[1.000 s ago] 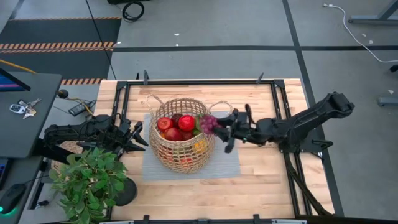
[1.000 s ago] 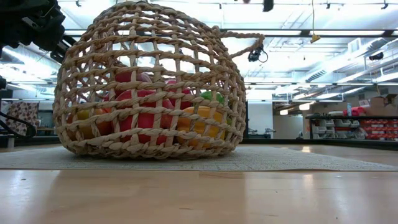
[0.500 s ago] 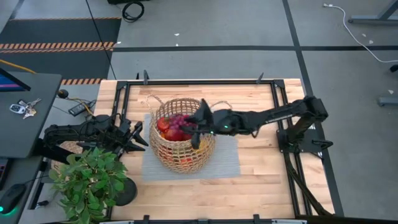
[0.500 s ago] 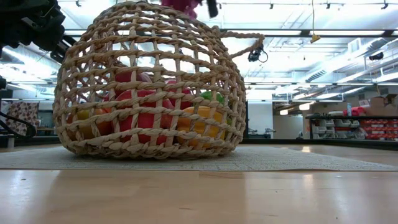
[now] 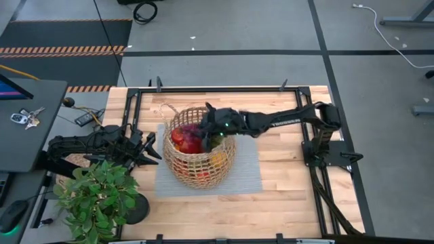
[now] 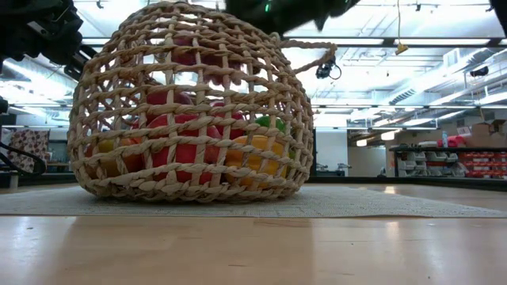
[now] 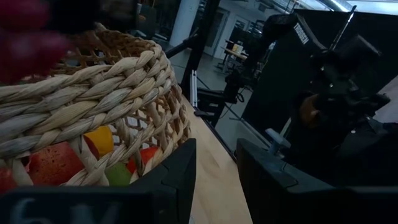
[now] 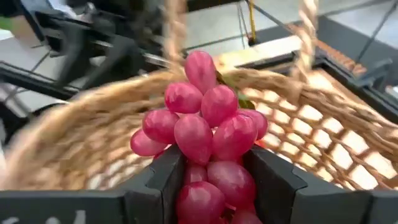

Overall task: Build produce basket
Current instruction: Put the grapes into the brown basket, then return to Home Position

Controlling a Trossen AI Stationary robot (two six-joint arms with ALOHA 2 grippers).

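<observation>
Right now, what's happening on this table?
The right gripper is shut on a bunch of grapes and holds it over the open top of the basket, which already has red, yellow and green produce inside. The left gripper waits beside the basket, holding nothing. A potted plant stands at the table's corner.

Robotics lab or workshop, wooden bench with black frame, striped floor tape, storage shelves, ceiling strip lights.
</observation>
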